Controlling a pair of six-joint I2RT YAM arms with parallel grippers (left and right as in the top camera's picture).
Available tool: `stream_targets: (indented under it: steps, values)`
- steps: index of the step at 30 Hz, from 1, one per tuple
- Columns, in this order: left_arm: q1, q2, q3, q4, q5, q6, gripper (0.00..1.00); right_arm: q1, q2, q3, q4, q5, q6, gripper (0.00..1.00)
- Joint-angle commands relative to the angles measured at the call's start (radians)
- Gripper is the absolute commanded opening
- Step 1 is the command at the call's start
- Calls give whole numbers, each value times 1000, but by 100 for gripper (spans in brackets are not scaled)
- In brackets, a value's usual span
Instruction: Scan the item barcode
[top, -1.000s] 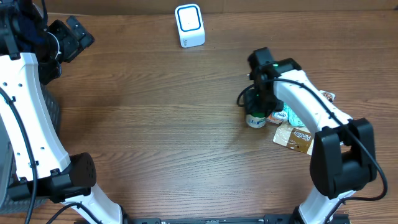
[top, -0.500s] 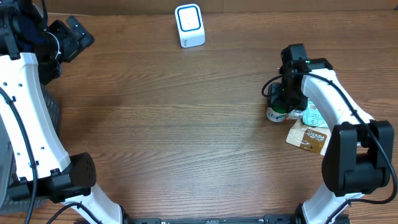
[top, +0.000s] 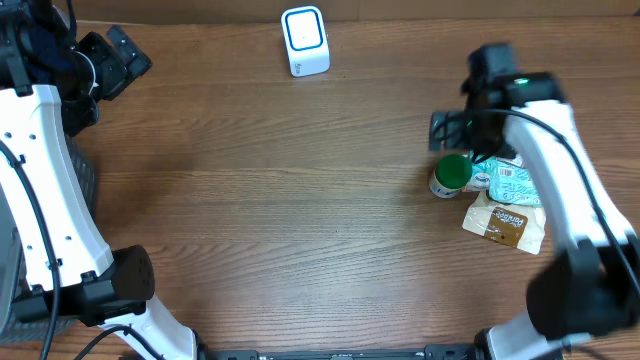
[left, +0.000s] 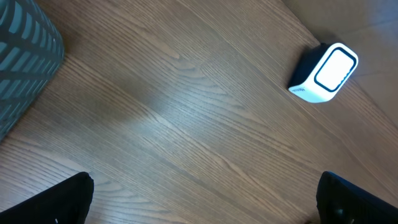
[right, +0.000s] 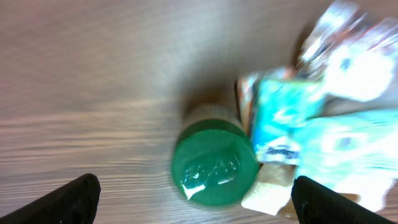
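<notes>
Green-lidded jar (right: 214, 163), right claw (right: 199, 200) spread wide above it, empty, left claw (left: 208, 199) likewise empty

Green-lidded jar (top: 451, 175) standing upright on the wooden surface (top: 260, 200), blue-and-white packet (top: 512, 182) lying against its right side, brown packet (top: 503, 222) lying just nearer, right tool (top: 462, 130) hovering just beyond the jar, white scanner (top: 305, 41) sitting at the far edge, left tool (top: 126, 52) hanging over the far left corner.

Both the left fingers (left: 56, 202) and right fingers (right: 68, 199) stand spread wide.
</notes>
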Motion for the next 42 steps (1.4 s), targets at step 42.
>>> stream_targets:
  steps: [42]
  values:
    - [-2, 3, 8, -2, -10, 12, 100, -4, -931, -25, -95, 16, 40, 100]
